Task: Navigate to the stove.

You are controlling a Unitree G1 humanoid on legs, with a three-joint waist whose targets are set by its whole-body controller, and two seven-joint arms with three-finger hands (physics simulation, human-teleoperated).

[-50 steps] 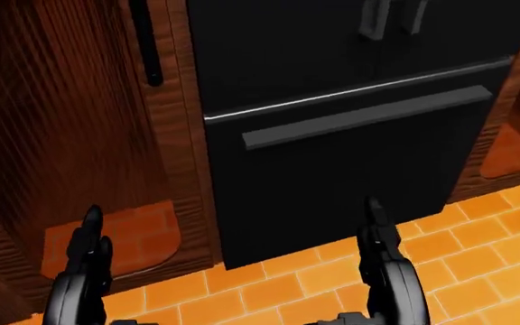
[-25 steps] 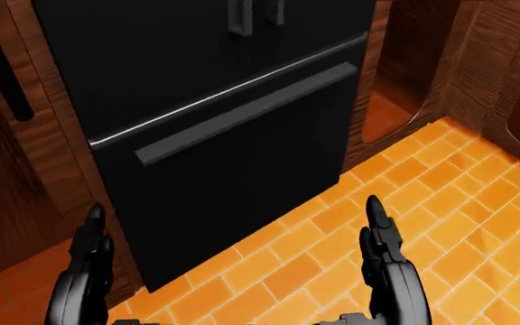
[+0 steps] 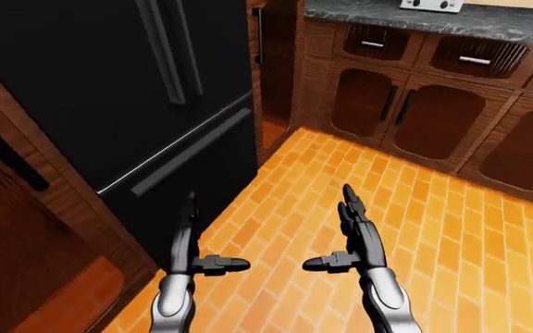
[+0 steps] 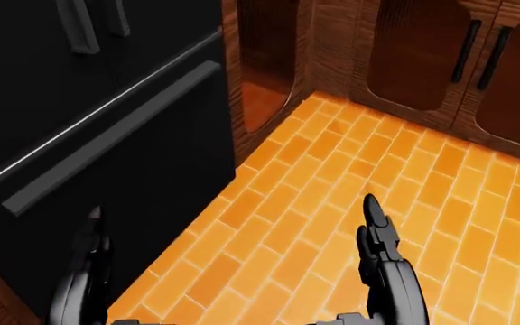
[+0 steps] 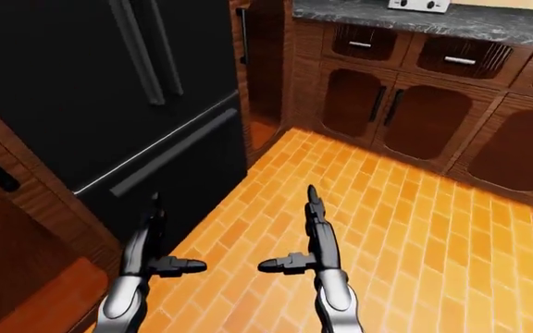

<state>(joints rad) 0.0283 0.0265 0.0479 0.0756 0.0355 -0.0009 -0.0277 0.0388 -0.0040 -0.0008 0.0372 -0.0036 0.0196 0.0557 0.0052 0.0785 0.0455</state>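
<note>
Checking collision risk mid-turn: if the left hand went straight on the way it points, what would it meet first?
Probably the fridge: the left hand points up the left-eye view at its lower drawer front. Depth is unclear, so how near is uncertain.

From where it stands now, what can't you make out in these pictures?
- The stove: in no view.
- The fridge: top cut off by the left-eye view's upper edge.
- A pale appliance on the counter: mostly cropped by that edge, too little to identify.
- Cabinets: right side runs past the right-eye view's edge.
</note>
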